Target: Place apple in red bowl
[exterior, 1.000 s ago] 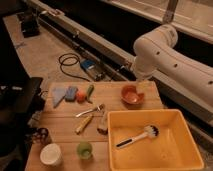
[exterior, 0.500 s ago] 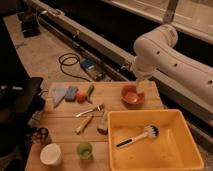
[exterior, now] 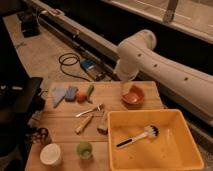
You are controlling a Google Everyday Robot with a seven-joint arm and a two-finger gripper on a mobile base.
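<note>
The tool (exterior: 125, 90) hangs from the white arm (exterior: 150, 57) over the far right part of the tabletop (exterior: 60, 127), at the 10 o'clock edge of the red bowl (exterior: 136, 96). Its fingers are spread and released, with nothing between them. Whether it touches the bowl's rim cannot be told.

The apple (exterior: 81, 96) lies on the wood well apart from the tool, toward 9 o'clock of the bowl. A long green vegetable (exterior: 90, 91) lies just beside the apple at its 2 o'clock. A blue block (exterior: 71, 93) sits at the apple's 9 o'clock, with a grey-blue cloth (exterior: 59, 94) beyond it.

At 6 o'clock from the bowl stands a big yellow tub (exterior: 112, 142) with a dish brush (exterior: 137, 137) lying in it. At the tub's 9 o'clock stands a small green cup (exterior: 84, 149), with a white cup (exterior: 50, 154) further the same way.
</note>
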